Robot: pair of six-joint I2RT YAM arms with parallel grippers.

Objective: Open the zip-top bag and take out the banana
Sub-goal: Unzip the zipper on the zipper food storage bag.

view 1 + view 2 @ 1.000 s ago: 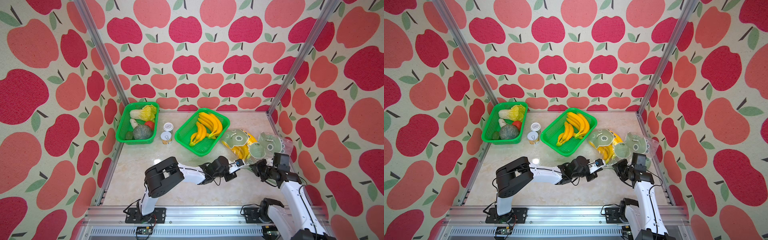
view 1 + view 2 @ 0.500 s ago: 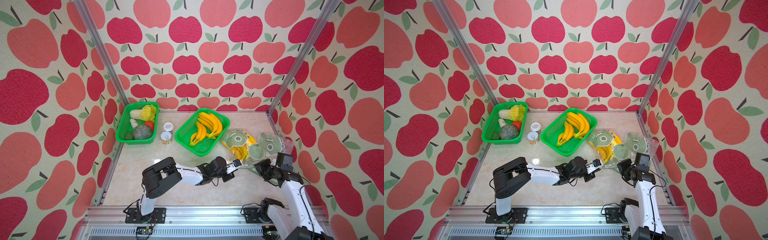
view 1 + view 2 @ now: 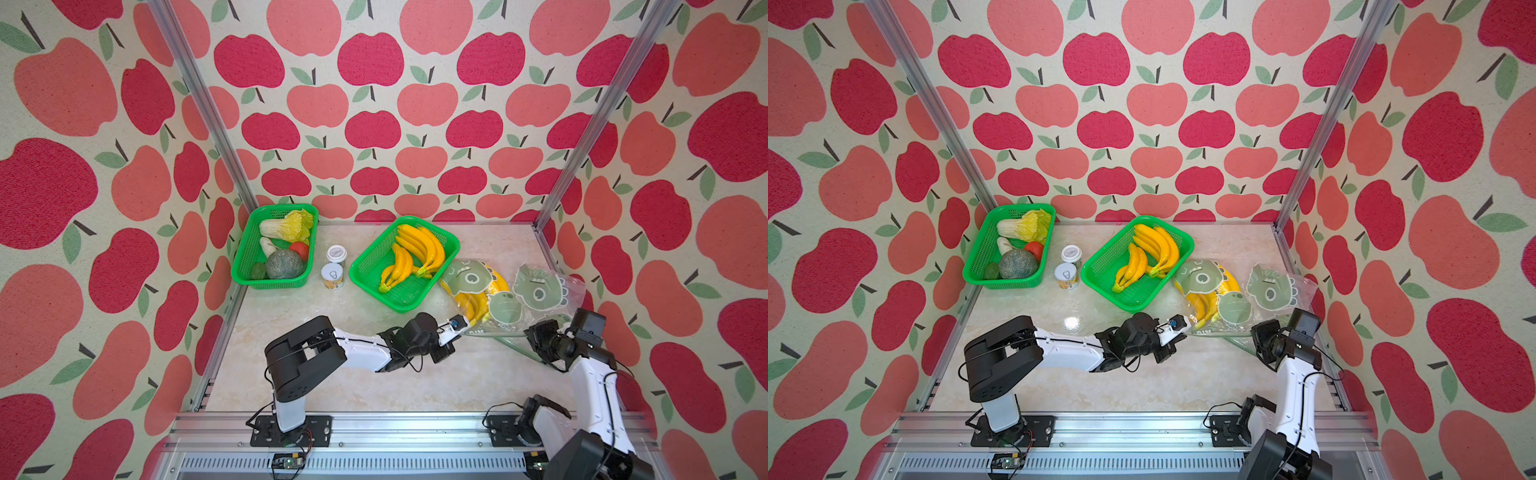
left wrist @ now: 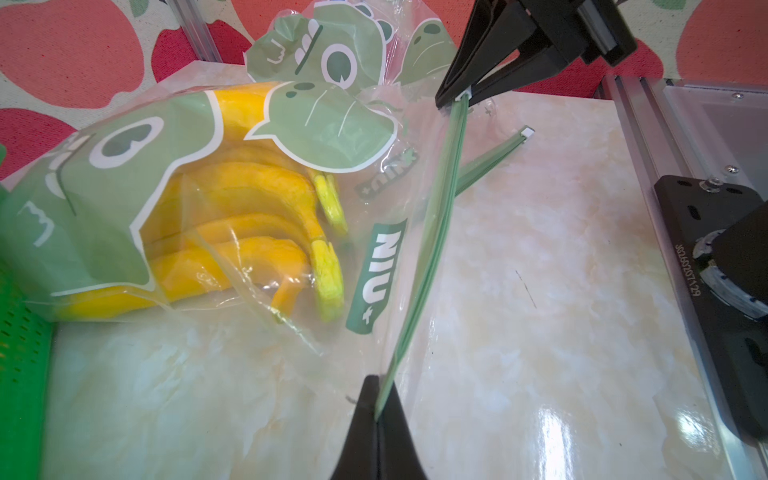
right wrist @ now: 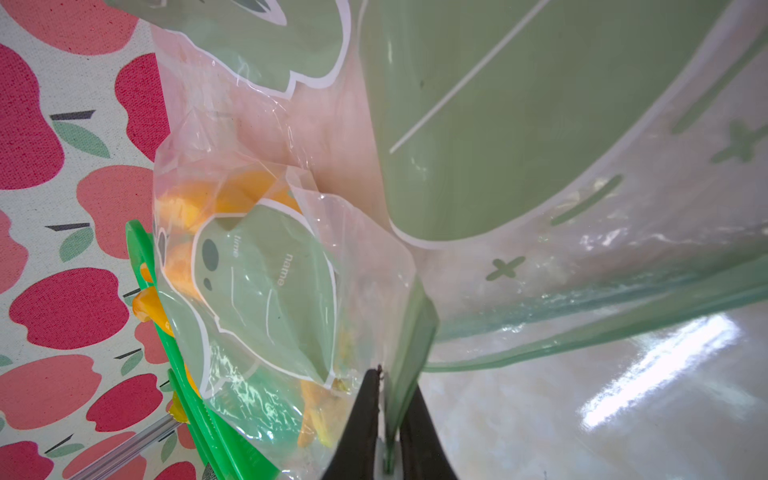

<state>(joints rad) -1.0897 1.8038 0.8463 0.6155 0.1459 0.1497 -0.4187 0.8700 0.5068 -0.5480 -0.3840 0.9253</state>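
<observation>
Left gripper (image 4: 377,415), bottom centre, and right gripper (image 4: 462,97), upper right, hold fingers (image 4: 400,434) clamped on the zip-top bag's (image 4: 266,291) seal (image 4: 432,232), probably tensioning it for opening.

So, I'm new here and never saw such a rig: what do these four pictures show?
Two robot arms work at a marble table. Two pictures look down from overhead; two come from cameras on the arms' wrists. On the table: a vegetable basket, two small cans, a banana basket, a printed zip-top bag with bananas inside, and a second printed bag. The left gripper and right gripper pinch opposite ends of the bag's green zip strip.
</observation>
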